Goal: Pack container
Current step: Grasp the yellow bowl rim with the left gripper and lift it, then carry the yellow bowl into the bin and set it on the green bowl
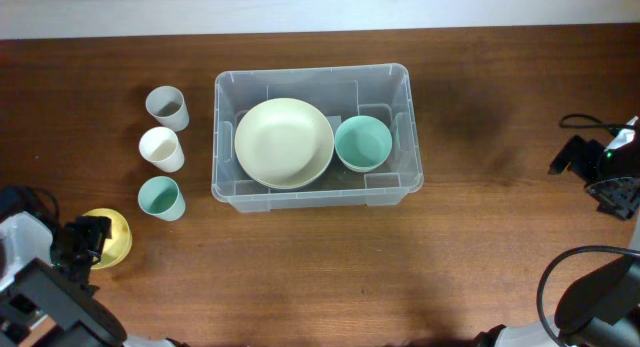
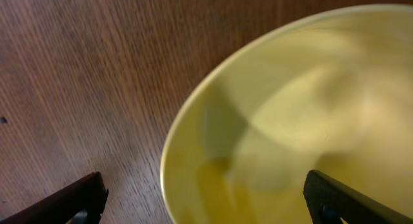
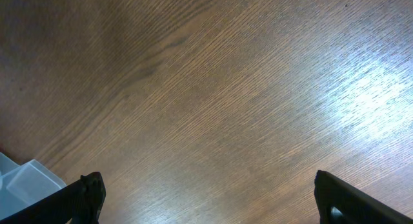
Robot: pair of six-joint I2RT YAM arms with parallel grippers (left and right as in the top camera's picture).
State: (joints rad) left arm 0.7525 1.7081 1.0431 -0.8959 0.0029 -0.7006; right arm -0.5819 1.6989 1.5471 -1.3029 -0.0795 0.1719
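Your container (image 1: 310, 75) sits on the table (image 1: 500, 267) a little left of centre toward the far edge, long side running left to right. Inside it, a big cream bowl (image 1: 284, 142) fills the left half. A smaller teal bowl (image 1: 363, 143) is just beside it on the right, and both are upright with their mouths up.

Outside the container, on its left, three cups stand in a column. The grey cup (image 1: 168, 108) is farthest from you, the white cup (image 1: 161, 149) is in the middle and the teal cup (image 1: 161, 198) is nearest. All three are upright and apart from the container wall.

Your left gripper (image 2: 206, 204) is at the near-left corner, right over a yellow bowl (image 2: 290, 121) that sits just below the teal cup. The fingers are spread wide. One finger is above bare wood outside the rim and the other is above the bowl's hollow, so the rim runs between them. The wrist view is blurred, so I cannot tell whether either finger touches the bowl.

Your right gripper (image 3: 219, 204) is out at the right side of the table, well apart from the container. Its fingers are spread wide too, with only wood grain between them and nothing held. A pale corner of the container just shows at the lower left of that wrist view.
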